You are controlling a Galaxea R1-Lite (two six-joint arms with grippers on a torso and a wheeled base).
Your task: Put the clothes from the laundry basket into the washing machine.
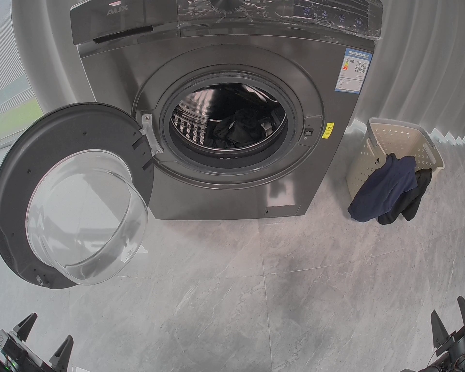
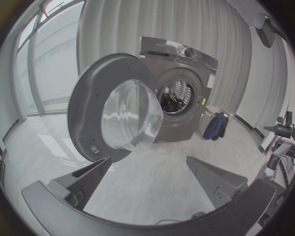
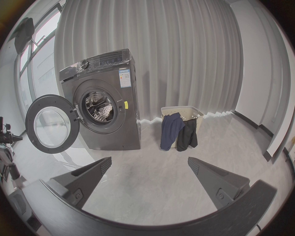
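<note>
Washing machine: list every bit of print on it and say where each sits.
Detergent drawer: a short brand mark, not quoted here.
Blue-bordered label: print too small to read.
Yellow sticker: too small to read.
Control panel: symbols blurred under plastic film.

The head camera looked steeply down, close before the grey front-loading washing machine (image 1: 218,198). Both wrist cameras sat low and farther back, facing it; all three shared its open round door (image 1: 58,131) and the beige plastic laundry basket (image 1: 361,164).
</note>
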